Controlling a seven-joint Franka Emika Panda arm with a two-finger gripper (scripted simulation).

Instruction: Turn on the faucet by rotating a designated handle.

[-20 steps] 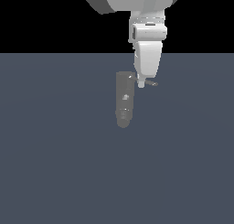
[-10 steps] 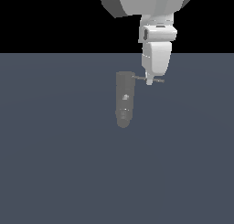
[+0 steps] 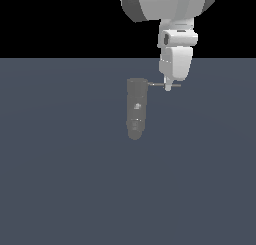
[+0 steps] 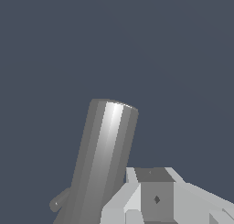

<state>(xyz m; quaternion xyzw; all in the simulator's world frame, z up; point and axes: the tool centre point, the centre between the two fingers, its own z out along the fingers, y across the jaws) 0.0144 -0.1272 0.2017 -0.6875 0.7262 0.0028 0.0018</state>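
The faucet (image 3: 136, 109) is a dull grey cylinder with a rounded lower end and pale specks, standing on the dark blue-grey floor. Its handle (image 3: 159, 84) is a thin grey rod sticking out level from the upper end toward the exterior view's right. My white gripper (image 3: 169, 87) hangs from above with its narrow tip on the handle's outer part, jaws together, touching the rod rather than enclosing it. In the wrist view the faucet (image 4: 103, 154) fills the middle as a shiny cylinder, with my gripper (image 4: 155, 200) beside it and a short grey stub (image 4: 59, 202) on the other side.
The flat dark blue-grey floor (image 3: 60, 179) spreads all round the faucet. My bulky white arm links (image 3: 170, 4) hang above the handle side. The background above the floor is black.
My gripper has moved toward the exterior view's right, from beside the faucet's upper end out along the handle. The handle rod has swung from slightly slanted to level.
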